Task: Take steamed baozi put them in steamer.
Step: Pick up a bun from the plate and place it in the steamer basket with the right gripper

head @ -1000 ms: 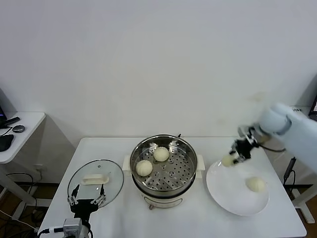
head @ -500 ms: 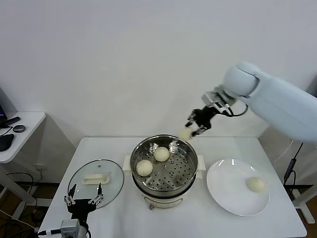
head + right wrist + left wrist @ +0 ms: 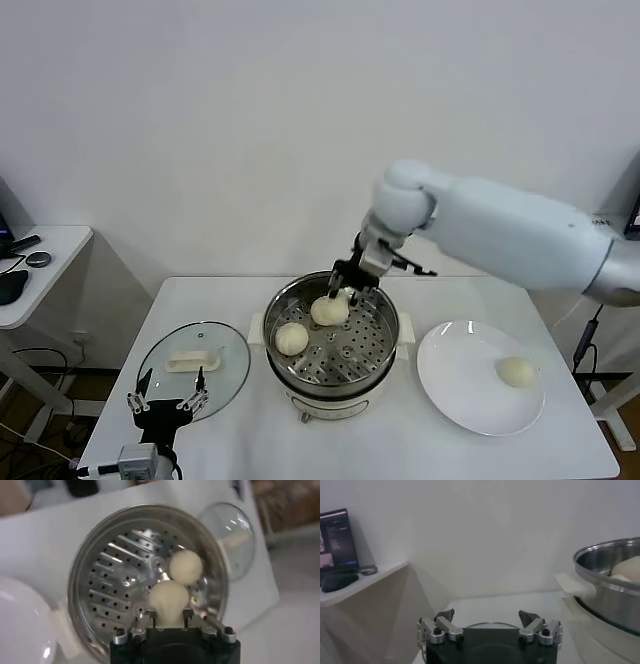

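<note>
Nearby, glass lid (image 3: 192, 360) beside steamer (image 3: 375, 345).

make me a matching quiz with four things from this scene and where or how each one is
1. glass lid
2. white plate
3. right pincer
4. left pincer

a. open, low at the lid's near edge
b. shut on a baozi above the steamer
c. lying flat to the left of the steamer
d. has a single bun lying on it

Pairs: 1-c, 2-d, 3-b, 4-a

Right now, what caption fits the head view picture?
Right end effector holds a baozi over the steamer; one more waits on the plate.
</note>
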`<state>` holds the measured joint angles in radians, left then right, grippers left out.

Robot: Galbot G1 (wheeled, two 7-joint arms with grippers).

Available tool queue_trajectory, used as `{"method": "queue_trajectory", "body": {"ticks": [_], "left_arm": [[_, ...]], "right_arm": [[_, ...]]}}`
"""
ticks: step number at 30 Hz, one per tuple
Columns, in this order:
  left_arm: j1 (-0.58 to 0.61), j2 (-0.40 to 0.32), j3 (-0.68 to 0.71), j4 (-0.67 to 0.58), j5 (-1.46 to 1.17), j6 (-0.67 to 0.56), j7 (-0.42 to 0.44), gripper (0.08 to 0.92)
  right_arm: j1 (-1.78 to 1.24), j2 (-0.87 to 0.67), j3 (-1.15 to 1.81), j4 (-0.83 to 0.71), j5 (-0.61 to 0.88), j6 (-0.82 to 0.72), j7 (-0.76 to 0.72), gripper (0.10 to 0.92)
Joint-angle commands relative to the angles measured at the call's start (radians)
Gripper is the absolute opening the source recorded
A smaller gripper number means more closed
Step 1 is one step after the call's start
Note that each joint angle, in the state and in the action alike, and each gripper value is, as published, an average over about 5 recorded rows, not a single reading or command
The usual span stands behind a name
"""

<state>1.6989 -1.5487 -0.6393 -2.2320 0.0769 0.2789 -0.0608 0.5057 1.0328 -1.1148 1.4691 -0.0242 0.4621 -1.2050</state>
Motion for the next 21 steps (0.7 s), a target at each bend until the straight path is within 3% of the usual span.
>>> {"method": "queue_trajectory", "body": {"ticks": [1,21], "left_arm": [[0.005,0.001,-0.001,-0.011,-0.002,-0.001,-0.002,0.823],[-0.008,0.002,0.002,-0.007,-0.015,0.002,0.001,0.823]], "right_arm": [[-0.036,0.115,-0.088,0.020,-0.180,0.192,0.036,0.365],[-0.050,0.179,-0.159,0.034,-0.145,0.163,0.035,0.373]]}}
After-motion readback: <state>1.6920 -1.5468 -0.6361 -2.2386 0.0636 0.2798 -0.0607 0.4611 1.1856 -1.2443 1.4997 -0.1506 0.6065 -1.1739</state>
